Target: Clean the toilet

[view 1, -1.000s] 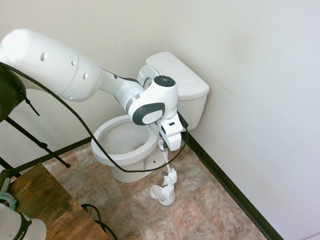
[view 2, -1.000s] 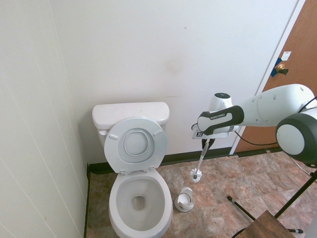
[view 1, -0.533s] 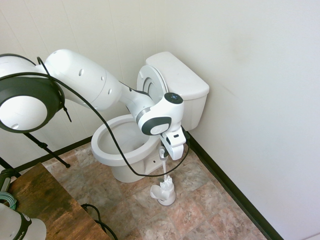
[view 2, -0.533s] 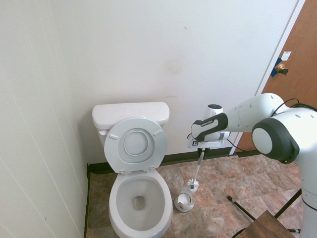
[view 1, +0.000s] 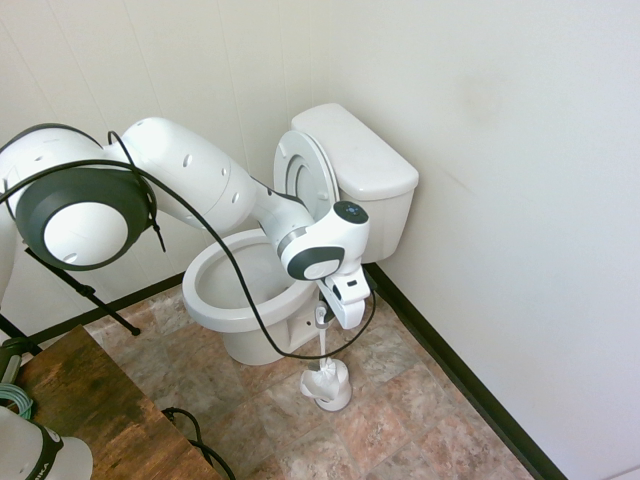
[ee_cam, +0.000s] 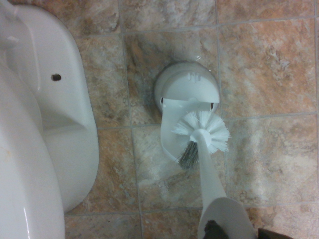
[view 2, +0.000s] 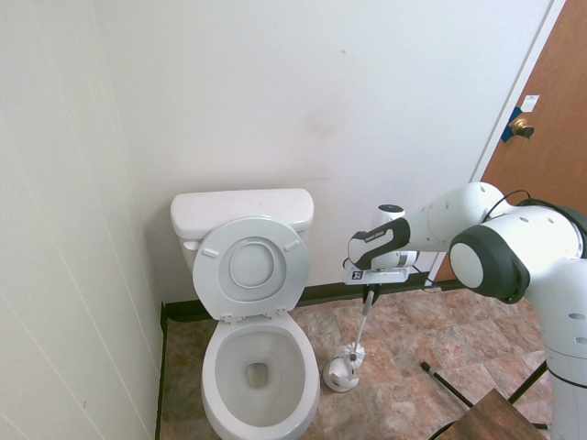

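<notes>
The toilet (view 1: 232, 300) (view 2: 260, 378) stands in the corner, with its lid and seat (view 2: 250, 268) raised against the tank (view 1: 362, 158). The bowl is open. My gripper (view 1: 322, 318) (view 2: 369, 294) is shut on the thin handle of a white toilet brush (view 2: 361, 323), right of the bowl in the second exterior view. The brush hangs nearly upright. Its bristle head (ee_cam: 202, 130) sits just over the sloped mouth of the small white brush holder (ee_cam: 187, 92) (view 1: 327, 386) on the floor beside the toilet's base (ee_cam: 55, 129). Whether bristles touch the holder I cannot tell.
Brown stone-look floor tiles (ee_cam: 269, 64) surround the holder. A black baseboard (view 1: 450, 375) runs along the near wall. A wooden tabletop corner (view 1: 95, 410) sits at the front left of the first exterior view. A brown door (view 2: 550, 128) stands on the far right.
The arm has moved lower and toward the toilet with the brush. The bristle head went from hanging above the open floor to right over the holder.
</notes>
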Available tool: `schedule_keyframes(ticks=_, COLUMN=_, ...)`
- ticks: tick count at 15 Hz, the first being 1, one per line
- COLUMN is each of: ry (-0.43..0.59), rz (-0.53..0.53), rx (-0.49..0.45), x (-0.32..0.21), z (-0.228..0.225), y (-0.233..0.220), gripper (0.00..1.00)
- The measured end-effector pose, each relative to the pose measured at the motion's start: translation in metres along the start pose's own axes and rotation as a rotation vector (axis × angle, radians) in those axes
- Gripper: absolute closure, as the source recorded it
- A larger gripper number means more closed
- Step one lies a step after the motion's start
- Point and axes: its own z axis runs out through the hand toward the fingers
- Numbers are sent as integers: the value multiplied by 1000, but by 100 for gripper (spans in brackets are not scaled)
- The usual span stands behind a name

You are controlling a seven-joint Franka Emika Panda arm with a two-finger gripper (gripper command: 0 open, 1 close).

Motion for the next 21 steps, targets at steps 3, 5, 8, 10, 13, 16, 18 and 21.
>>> schedule_keyframes(ticks=3, ry=-25, rz=-3, rx=-18, x=4, z=19, y=-10, gripper=100)
schedule_keyframes(ticks=5, ry=-36, rz=-1, rx=-26, x=12, z=27, y=-20, gripper=100)
schedule_keyframes(ticks=8, ry=-47, rz=3, rx=-29, x=27, z=40, y=-36, gripper=100)
schedule_keyframes(ticks=10, ry=-61, rz=8, rx=-36, x=38, z=53, y=-44, gripper=100)
schedule_keyframes(ticks=13, ry=-73, rz=19, rx=-43, x=55, z=74, y=-50, gripper=100)
schedule_keyframes(ticks=16, ry=-99, rz=41, rx=-59, x=75, z=93, y=-56, gripper=100)
schedule_keyframes(ticks=18, ry=-116, rz=60, rx=-79, x=83, z=111, y=-59, gripper=100)
schedule_keyframes(ticks=21, ry=-142, rz=93, rx=-102, x=95, z=130, y=-61, gripper=100)
